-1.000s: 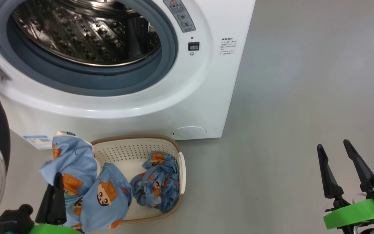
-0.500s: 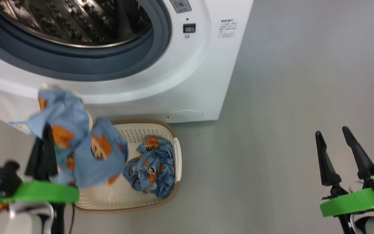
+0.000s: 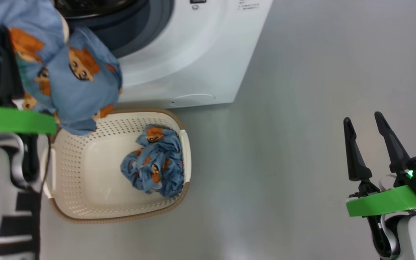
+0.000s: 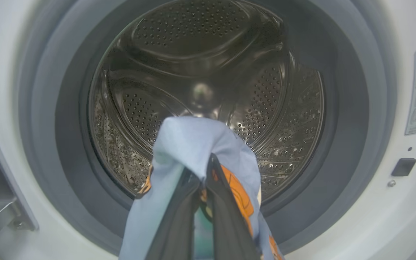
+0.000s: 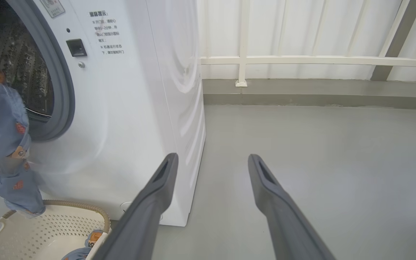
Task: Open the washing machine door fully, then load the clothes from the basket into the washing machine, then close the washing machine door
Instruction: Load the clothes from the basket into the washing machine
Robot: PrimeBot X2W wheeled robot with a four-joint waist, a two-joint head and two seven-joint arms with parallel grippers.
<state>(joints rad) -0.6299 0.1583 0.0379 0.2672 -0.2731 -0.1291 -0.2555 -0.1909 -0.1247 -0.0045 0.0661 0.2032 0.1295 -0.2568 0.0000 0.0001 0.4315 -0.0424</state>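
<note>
one garment (image 4: 190, 141) hangs pinched between the closed fingers of the left gripper (image 4: 201, 169), in front of the washer's (image 3: 193, 54) drum (image 4: 208, 72), seemingly not yet inside. the other garment (image 3: 154, 166) lies bunched in the basket (image 3: 85, 173). the right gripper (image 3: 362, 117) is spread wide, empty, above the floor (image 3: 284, 144).

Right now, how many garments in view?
2. One garment hangs from the left gripper before the drum; the other garment lies crumpled in the basket. One basket corner is hidden behind the first.
</note>
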